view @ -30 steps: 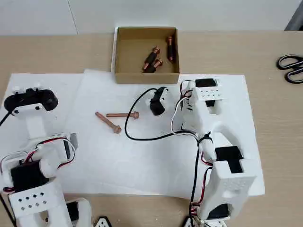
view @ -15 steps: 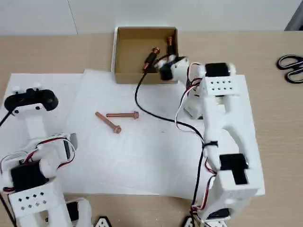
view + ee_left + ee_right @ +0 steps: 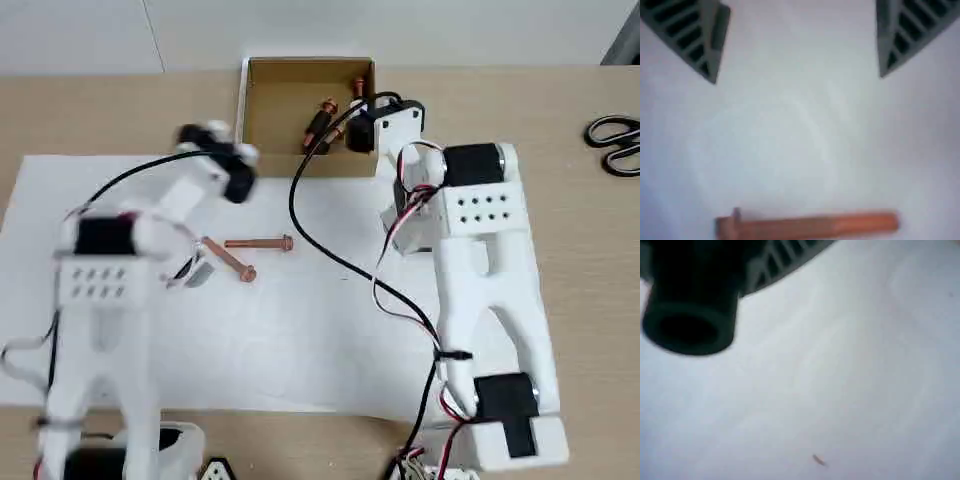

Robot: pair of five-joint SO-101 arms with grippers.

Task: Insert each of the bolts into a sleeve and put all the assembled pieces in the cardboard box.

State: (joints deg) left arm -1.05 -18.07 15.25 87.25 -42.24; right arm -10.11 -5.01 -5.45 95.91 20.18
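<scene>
Two copper bolts lie on the white sheet, one level (image 3: 258,242) and one slanted (image 3: 228,259). My left gripper (image 3: 228,170) hangs open just left of them. The left wrist view looks down between its spread fingers (image 3: 700,45) at one bolt (image 3: 807,225) lying on the sheet. My right gripper (image 3: 368,125) is over the white sheet, in front of the cardboard box and to its right. It is shut on a black sleeve (image 3: 690,310), which shows end-on above a white surface in the right wrist view. Assembled pieces (image 3: 320,122) lie inside the box.
Scissors (image 3: 615,140) lie at the table's far right edge. A black cable (image 3: 330,255) trails from the right arm across the white sheet (image 3: 300,340). Both arm bases stand at the front edge.
My left arm has swung up from its folded pose at the left to hang just left of the bolts. My right gripper holds the sleeve over the sheet, in front of the box and to its right.
</scene>
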